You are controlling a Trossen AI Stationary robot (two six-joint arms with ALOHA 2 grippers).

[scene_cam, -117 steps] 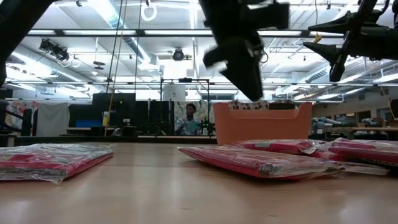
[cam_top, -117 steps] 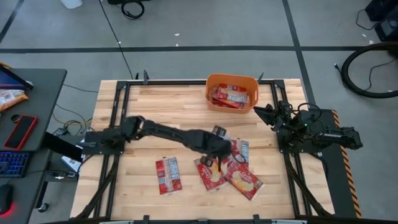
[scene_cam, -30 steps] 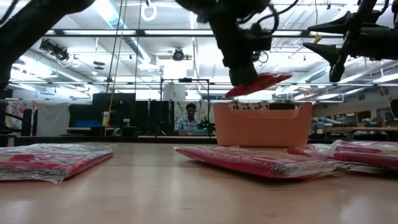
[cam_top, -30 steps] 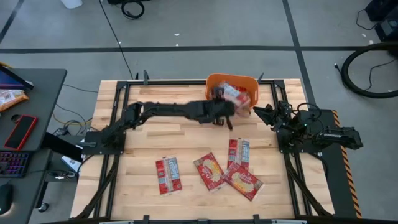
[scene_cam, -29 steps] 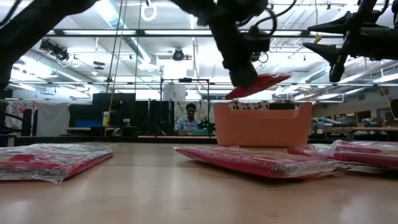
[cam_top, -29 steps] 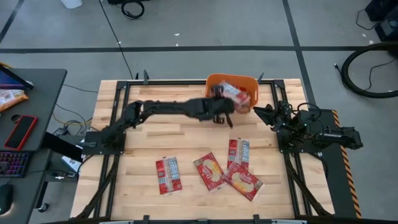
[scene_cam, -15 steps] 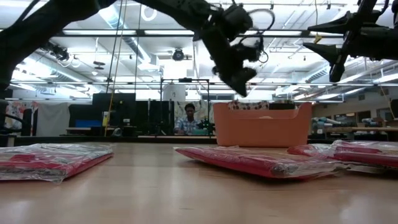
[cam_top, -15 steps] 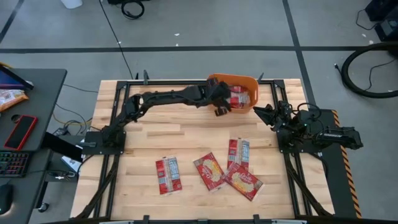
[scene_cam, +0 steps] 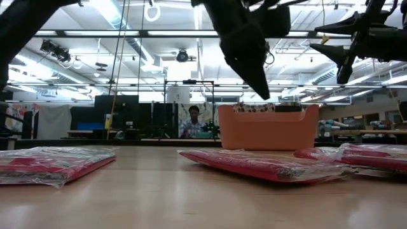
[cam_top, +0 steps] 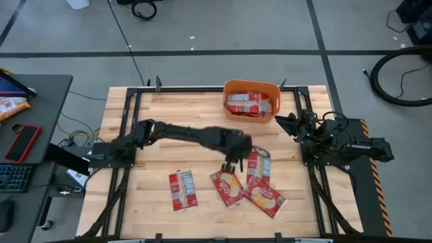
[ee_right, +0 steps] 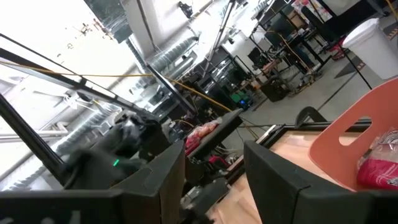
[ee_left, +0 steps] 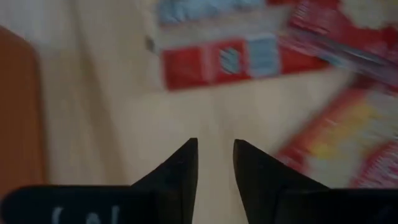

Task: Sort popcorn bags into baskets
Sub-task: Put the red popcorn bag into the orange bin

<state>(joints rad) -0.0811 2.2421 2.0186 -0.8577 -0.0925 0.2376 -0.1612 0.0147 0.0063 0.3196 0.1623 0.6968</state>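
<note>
The orange basket [cam_top: 227, 101] stands at the table's far edge with red popcorn bags [cam_top: 246, 102] lying flat inside. Several more bags lie flat on the table: a narrow one [cam_top: 183, 189], a wide one [cam_top: 227, 187], another narrow one [cam_top: 259, 165] and a wide one [cam_top: 265, 196]. My left gripper [cam_top: 233, 163] hangs open and empty above the table, just left of that second narrow bag [ee_left: 242, 59]. The low view shows it raised in front of the basket [scene_cam: 267, 127]. My right gripper [cam_top: 282, 121] waits open in the air, right of the basket.
A dark desk off the table's left holds a red phone [cam_top: 22, 142], a keyboard and an orange-and-white snack packet [cam_top: 10, 104]. Black frame rails run along the table's sides. A person [scene_cam: 194, 119] shows far behind the table in the low view.
My left gripper carried a red bag over the basket and let it go there; the bag now lies in the basket. The gripper then swung back toward the near edge and now hovers over the bags in the table's middle.
</note>
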